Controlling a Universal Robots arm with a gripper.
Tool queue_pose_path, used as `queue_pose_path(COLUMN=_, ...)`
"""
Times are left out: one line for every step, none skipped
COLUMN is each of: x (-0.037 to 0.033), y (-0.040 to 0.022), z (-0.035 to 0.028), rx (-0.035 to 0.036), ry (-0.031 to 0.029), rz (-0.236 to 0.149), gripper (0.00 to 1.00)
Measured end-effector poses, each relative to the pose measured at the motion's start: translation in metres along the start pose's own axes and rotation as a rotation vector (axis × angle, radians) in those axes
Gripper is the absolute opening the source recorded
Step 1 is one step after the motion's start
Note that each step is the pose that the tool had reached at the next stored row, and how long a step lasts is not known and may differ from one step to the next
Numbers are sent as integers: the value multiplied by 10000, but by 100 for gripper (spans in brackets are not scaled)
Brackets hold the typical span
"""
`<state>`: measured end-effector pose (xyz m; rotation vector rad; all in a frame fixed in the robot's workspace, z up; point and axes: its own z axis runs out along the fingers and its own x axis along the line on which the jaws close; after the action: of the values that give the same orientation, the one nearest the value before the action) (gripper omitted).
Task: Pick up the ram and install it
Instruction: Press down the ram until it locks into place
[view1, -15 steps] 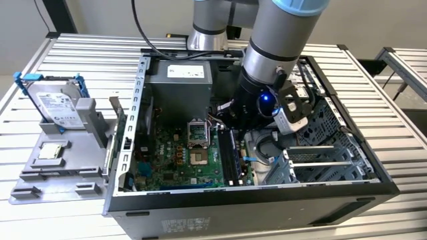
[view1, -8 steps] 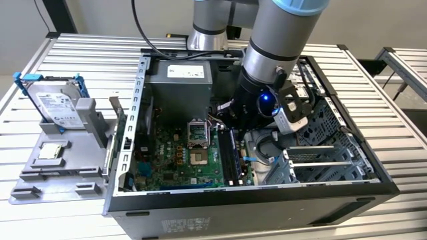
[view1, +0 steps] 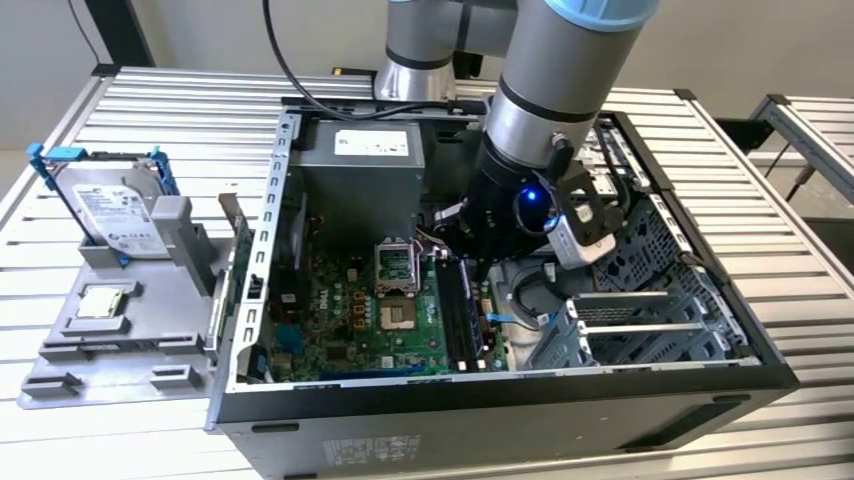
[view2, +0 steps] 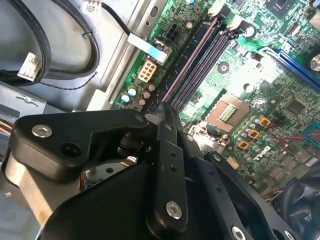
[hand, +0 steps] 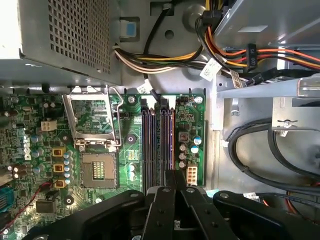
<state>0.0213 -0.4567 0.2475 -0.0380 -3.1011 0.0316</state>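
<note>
In the exterior view, the arm reaches down into an open computer case (view1: 507, 420) lying on a slatted table (view1: 160, 100). The gripper (view1: 450, 250) hangs low over the far end of the memory slots (view1: 463, 315), which run near to far on the motherboard (view1: 360, 320), to the exterior view's right of the processor socket (view1: 398, 290). Outside the case, on the exterior view's left, a grey tray (view1: 120, 350) carries a hard drive (view1: 114, 215) and a small square processor chip (view1: 104, 300).

In the second wrist view, the gripper (view2: 165, 107) comes to a narrow tip just above the end of the slots (view2: 197, 65), with the socket (view2: 227, 112) beside them and black cables (view2: 60, 55) lying on the bare case floor.

In the first wrist view, the gripper (hand: 175, 175) points straight along the slots (hand: 157, 140), its tip over their end. The socket (hand: 97, 145) stands open beside them, and a bundle of coloured wires (hand: 165, 62) leads away from the perforated power supply (hand: 75, 35).

I cannot tell how far open the tool is, or whether it has hold of anything. Where the ram is I cannot tell either. It may be held edge-on beneath the tool, but that is a guess.

Judging by the position, the installing step is in hand, with the tool lined up over the slots. Seating a stick there would call for its long edge to sit square along one slot, its notch matched, the end latches open, and an even downward push.
</note>
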Motion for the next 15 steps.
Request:
queue_pose_path(x=2, y=0, z=0, rx=0, ry=0, rz=1, gripper=0)
queue_pose_path(x=2, y=0, z=0, rx=1, ry=-5, rz=-20, gripper=0)
queue_pose_path(x=2, y=0, z=0, rx=5, ry=-11, rz=-111, gripper=0)
queue_pose_path(x=2, y=0, z=-1, rx=12, ry=-18, rz=-255, gripper=0)
queue_pose_path(x=2, y=0, z=-2, rx=17, ry=-22, rz=-402, gripper=0)
queue_pose_path(x=2, y=0, z=-2, rx=23, ry=-26, rz=-555, gripper=0)
queue_pose_path(x=3, y=0, z=-2, rx=29, ry=-30, rz=-740, gripper=0)
queue_pose_path(x=3, y=0, z=-3, rx=36, ry=-33, rz=-899, gripper=0)
queue_pose_path(x=2, y=0, z=-4, rx=43, ry=-37, rz=-1075, gripper=0)
queue_pose_path(x=3, y=0, z=-4, rx=50, ry=-41, rz=-1255, gripper=0)
queue_pose_path(x=3, y=0, z=-4, rx=57, ry=-45, rz=-1435, gripper=0)
queue_pose_path(x=3, y=0, z=-5, rx=64, ry=-48, rz=-1615, gripper=0)
queue_pose_path(x=3, y=0, z=-5, rx=72, ry=-52, rz=-1805, gripper=0)
queue_pose_path(x=3, y=0, z=-5, rx=79, ry=-56, rz=-1985, gripper=0)
queue_pose_path(x=3, y=0, z=-5, rx=86, ry=-60, rz=-2168, gripper=0)
